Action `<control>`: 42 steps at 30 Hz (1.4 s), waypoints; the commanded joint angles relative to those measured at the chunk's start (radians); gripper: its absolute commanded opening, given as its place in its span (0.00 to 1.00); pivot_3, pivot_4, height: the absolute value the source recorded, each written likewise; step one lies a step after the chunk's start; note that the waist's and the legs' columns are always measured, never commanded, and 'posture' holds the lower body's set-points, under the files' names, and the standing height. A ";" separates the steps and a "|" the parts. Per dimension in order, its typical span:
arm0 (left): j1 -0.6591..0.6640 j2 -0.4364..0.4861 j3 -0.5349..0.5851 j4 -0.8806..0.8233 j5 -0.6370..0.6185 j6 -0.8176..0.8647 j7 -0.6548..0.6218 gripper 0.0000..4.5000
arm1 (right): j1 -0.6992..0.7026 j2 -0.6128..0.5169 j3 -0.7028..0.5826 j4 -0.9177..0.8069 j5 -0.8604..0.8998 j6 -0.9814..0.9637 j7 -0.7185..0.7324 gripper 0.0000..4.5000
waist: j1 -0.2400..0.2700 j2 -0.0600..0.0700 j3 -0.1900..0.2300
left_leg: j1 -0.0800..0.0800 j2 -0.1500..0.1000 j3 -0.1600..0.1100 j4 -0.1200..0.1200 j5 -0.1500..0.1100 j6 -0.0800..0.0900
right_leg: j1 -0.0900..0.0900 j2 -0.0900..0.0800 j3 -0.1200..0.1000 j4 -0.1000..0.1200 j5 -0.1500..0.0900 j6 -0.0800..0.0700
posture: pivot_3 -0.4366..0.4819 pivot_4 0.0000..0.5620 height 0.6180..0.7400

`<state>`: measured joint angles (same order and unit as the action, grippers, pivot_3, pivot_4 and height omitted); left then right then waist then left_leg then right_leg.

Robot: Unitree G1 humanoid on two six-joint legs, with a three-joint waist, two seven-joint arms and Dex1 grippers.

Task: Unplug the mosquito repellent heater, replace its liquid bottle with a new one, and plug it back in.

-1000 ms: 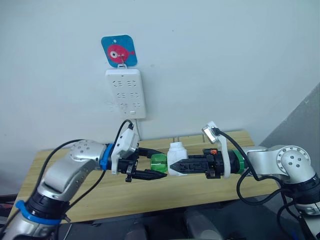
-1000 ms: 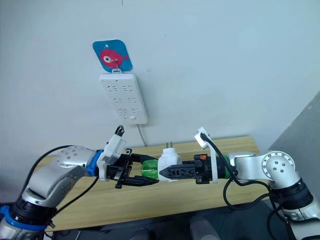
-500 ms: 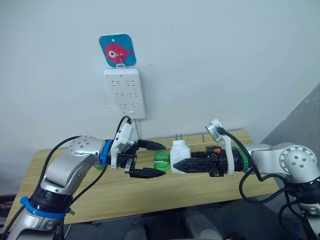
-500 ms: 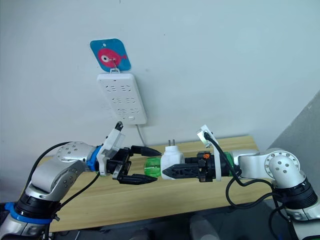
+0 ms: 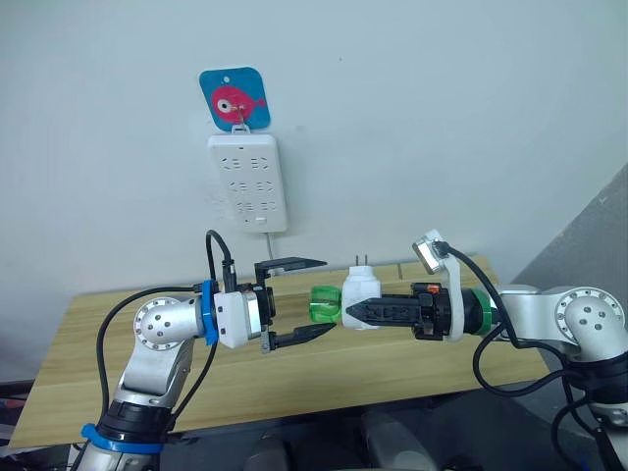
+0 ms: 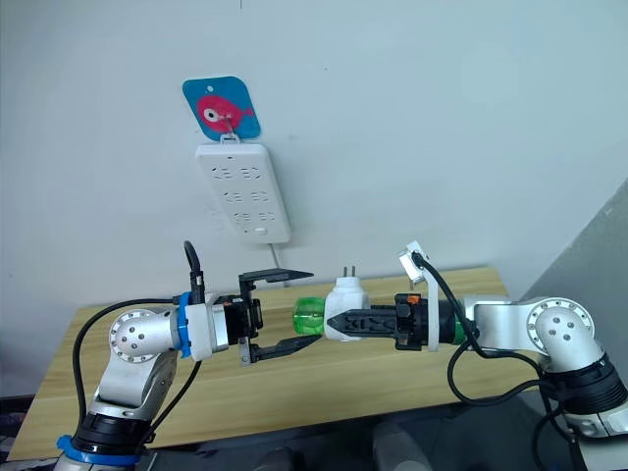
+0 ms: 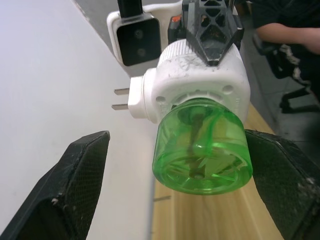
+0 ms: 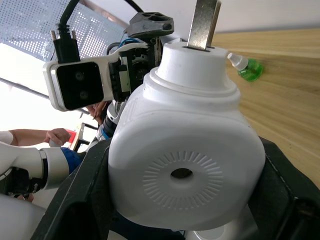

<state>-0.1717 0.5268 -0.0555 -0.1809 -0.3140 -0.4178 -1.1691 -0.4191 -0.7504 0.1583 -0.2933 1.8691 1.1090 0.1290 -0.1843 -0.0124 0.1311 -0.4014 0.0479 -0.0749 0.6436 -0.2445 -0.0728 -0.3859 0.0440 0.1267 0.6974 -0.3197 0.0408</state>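
My right gripper is shut on the mosquito repellent heater, a small white unit held above the table with its two plug pins pointing at the wall. A green liquid bottle sticks out of the heater towards my left gripper. That gripper is open, one finger above and one below the bottle's end; in the left wrist view the bottle sits between the fingers with a gap on the left side only. Another green bottle lies on the table.
A tall white power strip hangs on the wall under a blue fish hook plate, its cord running down behind the wooden table. A person's arm and hand show beyond the table.
My left gripper has turned level and spread its fingers wider around the bottle's end. The right gripper has carried the heater slightly right.
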 commanded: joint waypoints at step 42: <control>-0.005 0.133 0.070 -0.219 -0.185 0.468 -0.046 1.00 | -0.022 0.004 -0.088 0.019 -0.062 0.039 0.130 0.68 | 0.023 -0.002 0.001 | 0.000 0.001 0.000 -0.001 0.000 0.000 | -0.001 0.001 -0.001 0.000 0.000 -0.001 | 0.33 0.16 1.00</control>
<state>-0.1679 0.6700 -0.0350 -0.3638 -0.5258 0.1583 -1.2291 -0.4301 -0.7461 0.1021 -0.2659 1.7612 1.1638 0.2647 -0.1616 -0.0142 0.1325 -0.4013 0.0485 -0.0755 0.6434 -0.2445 -0.0728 -0.3864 0.0447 0.1259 0.6979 -0.3201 0.0399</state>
